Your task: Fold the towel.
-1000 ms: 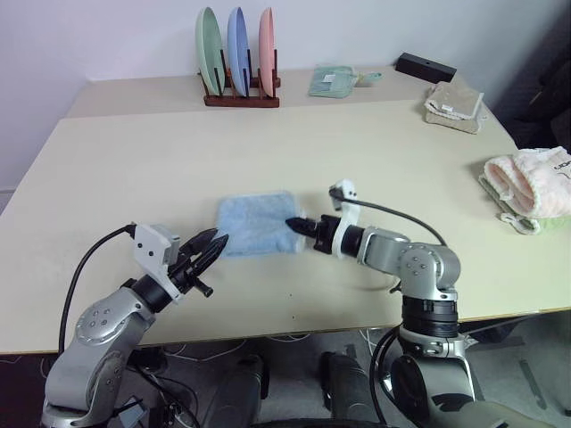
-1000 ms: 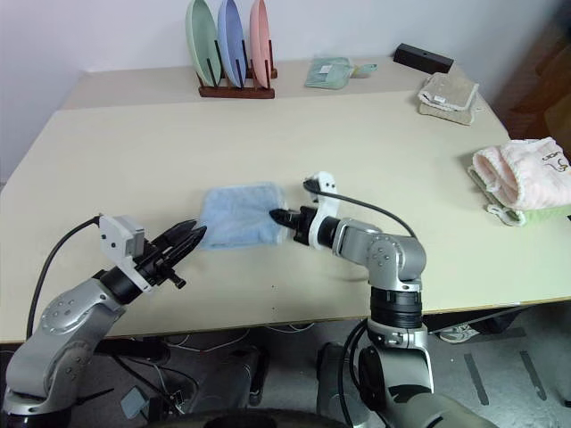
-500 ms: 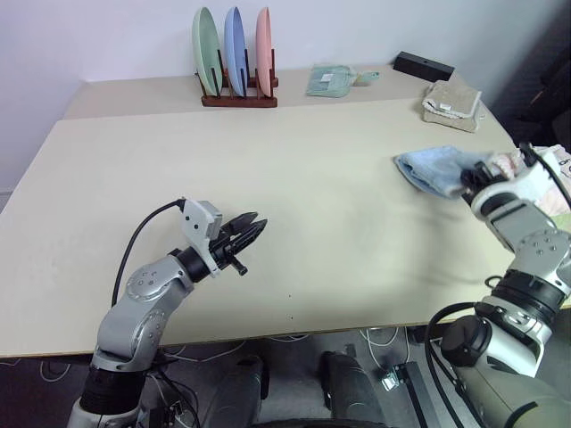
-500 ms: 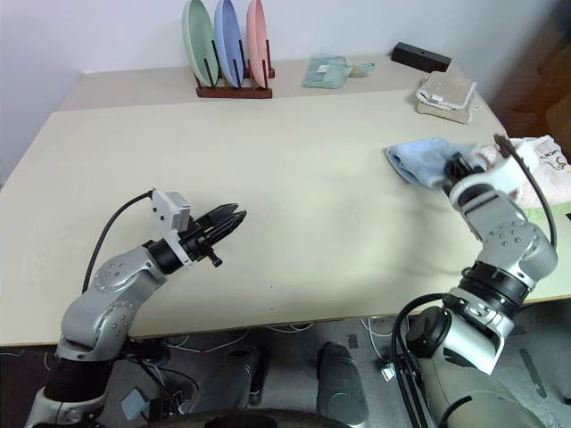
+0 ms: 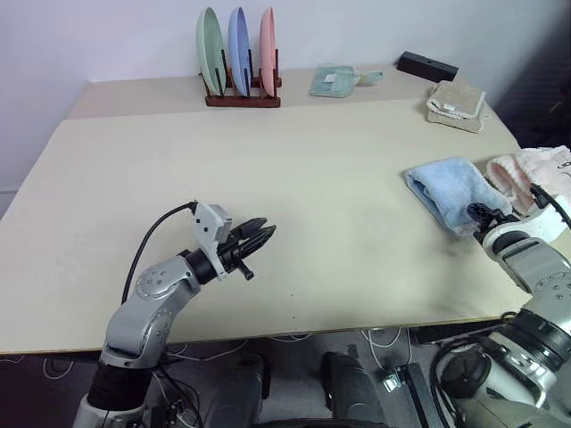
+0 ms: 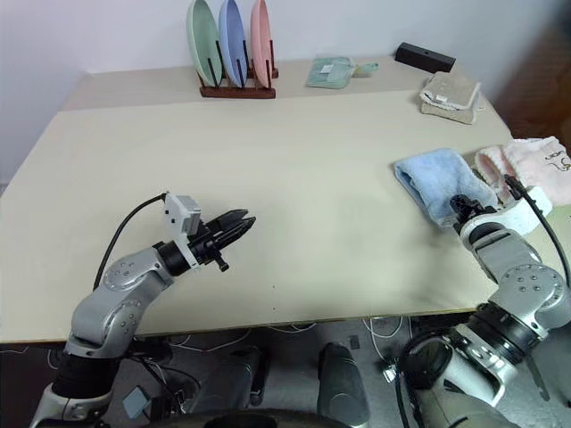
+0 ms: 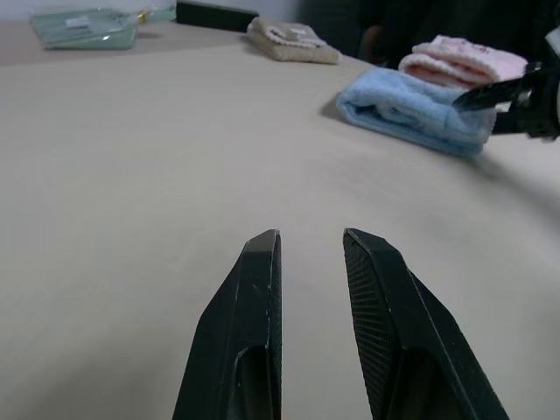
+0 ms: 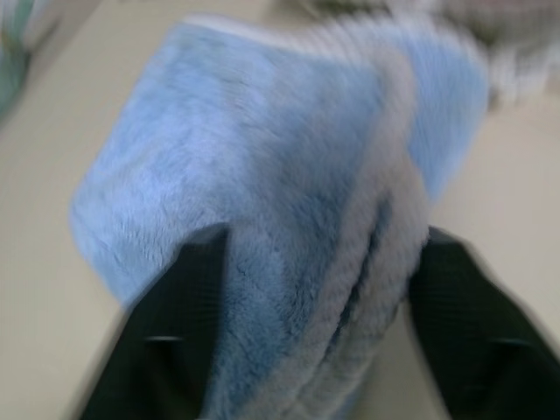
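My right pincer (image 8: 297, 289) stands released astride the folded towel (image 5: 446, 192); retreating carelessly could snag and unfold it.

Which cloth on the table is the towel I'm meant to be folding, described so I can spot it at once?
Look to the right edge of the long beige table, just ahead of the right gripper. There lies the light blue terry-cloth towel, folded into a thick bundle. It sits beside a pink-and-white fluffy towel, and a beige folded towel lies farther back; it is the only blue one.
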Controlling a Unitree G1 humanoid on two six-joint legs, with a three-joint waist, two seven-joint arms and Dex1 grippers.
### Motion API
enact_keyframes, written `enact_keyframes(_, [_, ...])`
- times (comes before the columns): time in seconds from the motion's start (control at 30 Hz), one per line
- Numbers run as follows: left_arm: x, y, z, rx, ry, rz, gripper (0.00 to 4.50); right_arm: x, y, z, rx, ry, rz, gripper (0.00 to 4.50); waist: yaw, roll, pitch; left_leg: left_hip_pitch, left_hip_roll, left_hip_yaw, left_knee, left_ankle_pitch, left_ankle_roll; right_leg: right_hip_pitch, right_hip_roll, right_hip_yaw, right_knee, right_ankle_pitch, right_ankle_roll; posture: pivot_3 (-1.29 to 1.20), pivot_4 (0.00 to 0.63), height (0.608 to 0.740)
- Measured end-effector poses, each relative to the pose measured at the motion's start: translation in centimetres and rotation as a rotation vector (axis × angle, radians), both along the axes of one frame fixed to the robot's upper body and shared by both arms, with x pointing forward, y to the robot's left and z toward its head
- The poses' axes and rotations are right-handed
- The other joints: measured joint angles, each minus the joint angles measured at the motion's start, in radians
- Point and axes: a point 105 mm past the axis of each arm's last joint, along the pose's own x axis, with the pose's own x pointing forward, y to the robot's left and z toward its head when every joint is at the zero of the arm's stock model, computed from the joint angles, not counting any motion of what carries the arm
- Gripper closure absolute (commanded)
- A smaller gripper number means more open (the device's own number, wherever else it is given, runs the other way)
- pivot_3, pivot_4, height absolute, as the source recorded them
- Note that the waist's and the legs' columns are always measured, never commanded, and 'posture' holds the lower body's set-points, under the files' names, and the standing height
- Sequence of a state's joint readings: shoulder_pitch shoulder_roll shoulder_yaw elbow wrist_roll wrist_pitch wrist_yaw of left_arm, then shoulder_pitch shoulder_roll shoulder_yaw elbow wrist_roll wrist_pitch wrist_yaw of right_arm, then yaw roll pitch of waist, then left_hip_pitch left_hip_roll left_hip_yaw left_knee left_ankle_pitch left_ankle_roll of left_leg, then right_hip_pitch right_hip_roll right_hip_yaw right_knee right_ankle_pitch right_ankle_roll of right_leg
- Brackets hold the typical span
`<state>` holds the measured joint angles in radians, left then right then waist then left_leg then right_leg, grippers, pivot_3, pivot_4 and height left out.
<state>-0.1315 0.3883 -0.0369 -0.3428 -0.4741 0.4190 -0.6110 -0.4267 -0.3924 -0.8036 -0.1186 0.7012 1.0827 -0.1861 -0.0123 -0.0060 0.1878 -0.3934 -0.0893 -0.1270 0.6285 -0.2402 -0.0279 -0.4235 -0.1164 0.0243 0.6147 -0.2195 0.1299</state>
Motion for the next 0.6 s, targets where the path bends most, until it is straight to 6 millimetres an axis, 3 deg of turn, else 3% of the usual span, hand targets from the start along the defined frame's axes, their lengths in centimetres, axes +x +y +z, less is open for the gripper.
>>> enact_keyframes(0.03, [0.2,0.1,-0.1,0.003,-0.002,0.010,3.41,-0.2,-0.5,1.0,-0.112,-0.002,0.008,0.05,0.000,0.000,0.000,0.000,0.000,0.000,0.000,0.000,0.000,0.000,0.000,0.000,0.000,0.000,0.000,0.00,0.150,0.740])
enact_keyframes(0.17, [1.3,2.1,-0.1,0.014,-0.025,0.107,3.41,-0.3,-1.4,4.2,-0.408,-0.050,0.027,0.05,-0.005,0.000,0.000,0.001,0.001,0.001,0.000,0.000,0.000,0.000,0.001,0.000,0.000,0.000,0.000,0.00,0.150,0.740])
enact_keyframes(0.47, [2.5,4.5,0.1,0.064,-0.088,0.240,3.41,0.9,0.6,5.4,-0.589,-0.120,0.140,0.05,0.005,-0.001,0.000,0.000,0.000,0.000,0.001,0.000,0.000,0.000,0.000,0.000,0.000,0.000,0.000,0.00,0.150,0.740])
enact_keyframes(0.5, [2.1,5.8,-0.3,0.090,-0.088,0.276,3.41,1.7,3.0,5.6,-0.664,-0.147,0.294,0.05,-0.005,-0.001,0.000,0.001,0.000,0.001,0.000,0.000,0.000,0.000,0.000,0.001,0.000,0.000,0.000,0.00,0.150,0.740])
enact_keyframes(0.53, [1.6,8.0,-1.0,0.133,-0.069,0.335,3.41,2.2,6.9,5.4,-0.738,-0.189,0.516,0.05,-0.024,-0.001,0.001,0.003,0.002,0.003,-0.002,-0.001,0.001,-0.001,0.002,0.002,-0.001,0.000,0.000,0.00,0.150,0.740])
enact_keyframes(0.57, [0.9,10.3,-1.6,0.172,-0.053,0.403,3.41,2.1,11.0,4.7,-0.772,-0.244,0.745,0.05,-0.040,-0.002,0.001,0.005,0.008,0.003,-0.004,-0.002,0.003,-0.001,0.006,0.002,-0.001,-0.001,-0.001,0.00,0.150,0.740])
enact_keyframes(0.6, [0.6,11.4,-1.6,0.188,-0.052,0.440,3.41,1.8,13.6,3.6,-0.765,-0.262,0.889,0.05,-0.040,-0.002,0.001,0.004,0.010,0.003,-0.003,-0.002,0.003,-0.001,0.007,0.001,-0.001,-0.001,-0.001,0.00,0.150,0.740])
